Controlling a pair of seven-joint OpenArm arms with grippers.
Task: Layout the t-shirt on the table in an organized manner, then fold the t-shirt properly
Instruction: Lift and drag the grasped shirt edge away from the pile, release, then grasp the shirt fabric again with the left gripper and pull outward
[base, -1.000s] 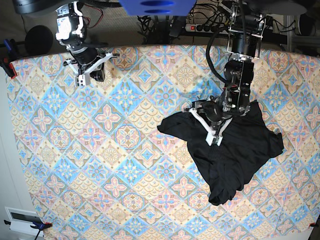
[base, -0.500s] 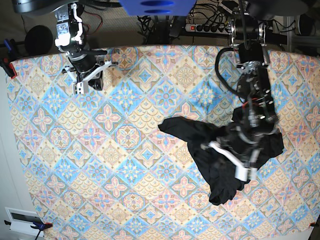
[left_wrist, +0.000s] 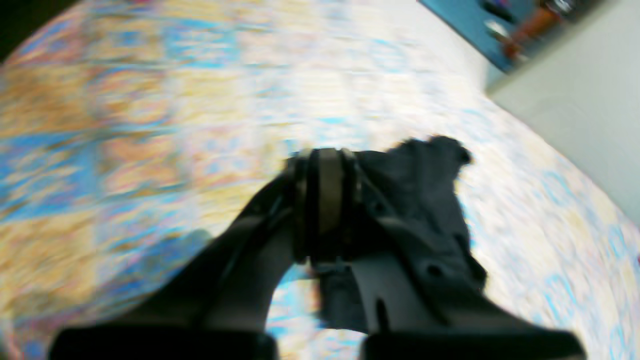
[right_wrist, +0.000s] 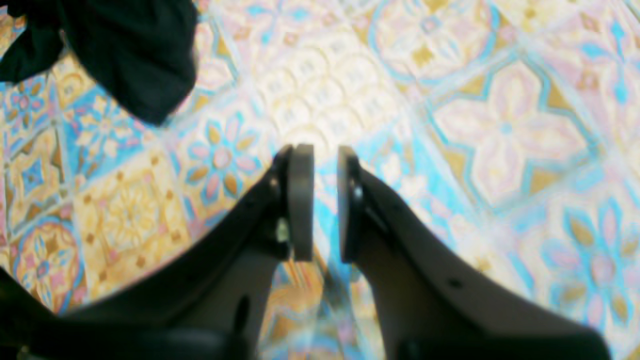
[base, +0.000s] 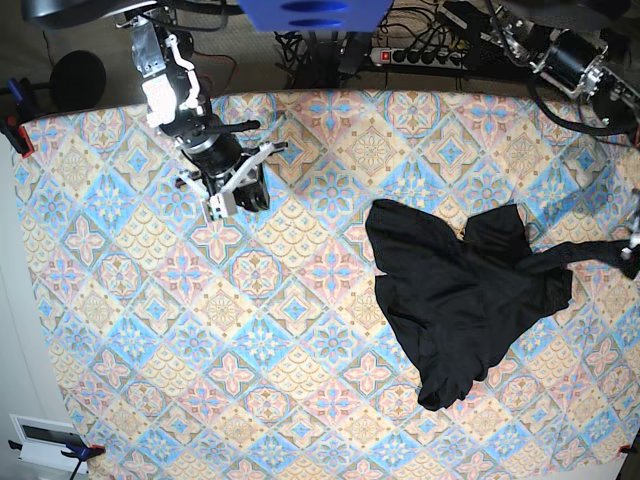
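The black t-shirt lies crumpled on the right half of the table, with one corner drawn out in a thin strand toward the right edge. At that edge my left gripper holds the strand. In the blurred left wrist view, the left gripper is shut with black t-shirt fabric bunched at its pads. My right gripper hovers over the tiled cloth at upper left, apart from the shirt. The right wrist view shows the right gripper slightly open and empty, with a t-shirt edge at top left.
Behind the table's far edge run a power strip and cables. A dark round object sits beyond the far-left corner, and a white device lies off the near-left corner. The left arm reaches in from top right.
The left gripper closed on the shirt and pulled it right to the table's edge, stretching a corner out. The right arm moved in toward the table's middle and its jaws parted slightly.
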